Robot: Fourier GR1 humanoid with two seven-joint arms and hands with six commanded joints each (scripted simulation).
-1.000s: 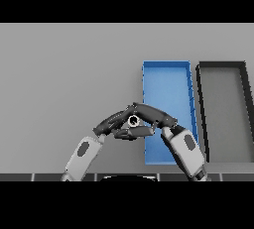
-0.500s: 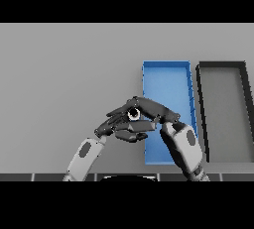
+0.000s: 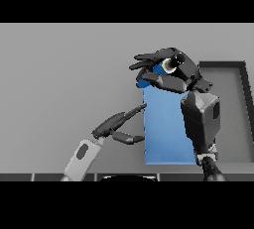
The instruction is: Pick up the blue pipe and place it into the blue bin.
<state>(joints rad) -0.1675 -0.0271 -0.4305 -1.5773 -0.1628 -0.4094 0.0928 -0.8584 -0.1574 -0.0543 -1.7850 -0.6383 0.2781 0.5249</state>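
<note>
The left hand [image 3: 116, 124], fingers now straight and empty, has let go and hangs just left of the blue bin [image 3: 166, 139]. The right hand [image 3: 168, 69] has lifted, fingers curled round the pipe [image 3: 161, 67], to the bin's far end, so release looks near. A dark bin [image 3: 233, 109] sits beside; nothing blocks.

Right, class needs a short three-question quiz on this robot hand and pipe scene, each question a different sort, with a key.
1. True or false: the blue pipe lies on the table.
2. Which robot hand holds the pipe? A) left robot hand B) right robot hand
3. Fill in: the held pipe is above the far end of the ____ bin, beside the dark bin.

Key: 1 false; 2 B; 3 blue.
</note>
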